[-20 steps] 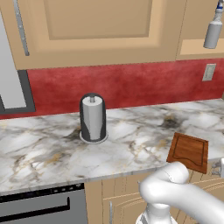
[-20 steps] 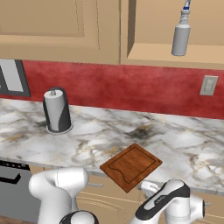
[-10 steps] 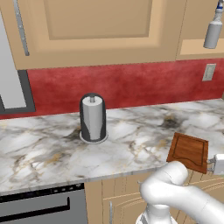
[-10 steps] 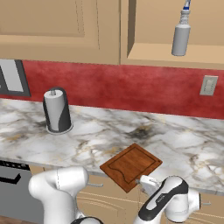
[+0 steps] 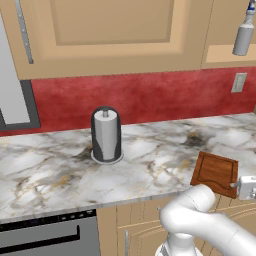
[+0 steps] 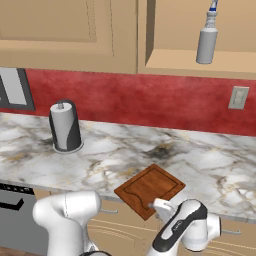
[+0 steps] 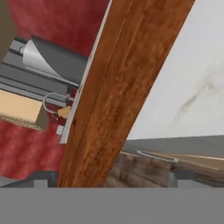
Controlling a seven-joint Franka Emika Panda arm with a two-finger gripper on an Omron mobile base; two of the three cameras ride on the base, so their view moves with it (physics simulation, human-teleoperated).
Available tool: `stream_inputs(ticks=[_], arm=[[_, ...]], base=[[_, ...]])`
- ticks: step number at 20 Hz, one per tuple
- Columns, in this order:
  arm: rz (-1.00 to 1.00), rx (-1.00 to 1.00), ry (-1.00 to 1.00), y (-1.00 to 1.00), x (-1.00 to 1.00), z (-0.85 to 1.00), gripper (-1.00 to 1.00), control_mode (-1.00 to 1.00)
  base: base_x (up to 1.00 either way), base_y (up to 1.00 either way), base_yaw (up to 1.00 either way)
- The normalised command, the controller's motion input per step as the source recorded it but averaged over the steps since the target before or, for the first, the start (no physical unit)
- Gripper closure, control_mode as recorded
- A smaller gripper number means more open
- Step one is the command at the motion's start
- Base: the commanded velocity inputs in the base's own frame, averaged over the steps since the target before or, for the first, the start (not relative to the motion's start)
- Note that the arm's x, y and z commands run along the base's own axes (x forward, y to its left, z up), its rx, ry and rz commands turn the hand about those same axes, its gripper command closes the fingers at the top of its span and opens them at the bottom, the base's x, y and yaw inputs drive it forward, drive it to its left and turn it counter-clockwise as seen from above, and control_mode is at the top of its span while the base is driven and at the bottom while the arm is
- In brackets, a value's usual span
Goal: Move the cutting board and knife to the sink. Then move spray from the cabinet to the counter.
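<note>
Reddish-brown wood marked the cutting board point(image 6: 150, 189), which lay flat on the marble desk point(image 6: 210, 165) at its front edge, turned at an angle with one corner sticking out past the lip. A groove ran just inside the board's rim. In the left base view the same board point(image 5: 216, 172) sat at the desk's point(image 5: 60, 170) front right, well to the right of the grey paper-towel roll point(image 5: 106, 134).

The tool point(image 7: 111, 177) sat low at the desk's front edge, right by the board's near corner; the hand view looked along the board's point(image 7: 118, 87) edge from very close, with the pale desk top point(image 7: 192, 78) beside it. Its two dark tips point(image 7: 43, 179) stood wide apart, one on each side of the board's edge, with nothing clamped between them. Whether either tip touched the wood could not be told.

The paper-towel roll point(image 6: 65, 127) stood upright on its round base, well to the left of the board and nearer the red back wall point(image 6: 150, 105).

Above and behind the board, the spray point(image 6: 207, 36) stood upright on the ledge of the tan cabinet point(image 6: 70, 30), its blue nozzle at the top. The left base view showed the spray point(image 5: 244, 34) in the open cabinet point(image 5: 110, 30) bay too. A pale wall outlet point(image 6: 238, 97) sat on the red wall below the spray, to the board's right.
</note>
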Motion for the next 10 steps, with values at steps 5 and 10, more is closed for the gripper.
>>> stream_inputs(ticks=[5,10], arm=[[0.00,0.00,0.00,0.35,0.00,0.00,-1.00,-1.00],[0.00,0.00,0.00,0.04,0.00,0.00,1.00,-1.00]], base=[[0.00,0.00,0.00],[0.00,0.00,0.00]])
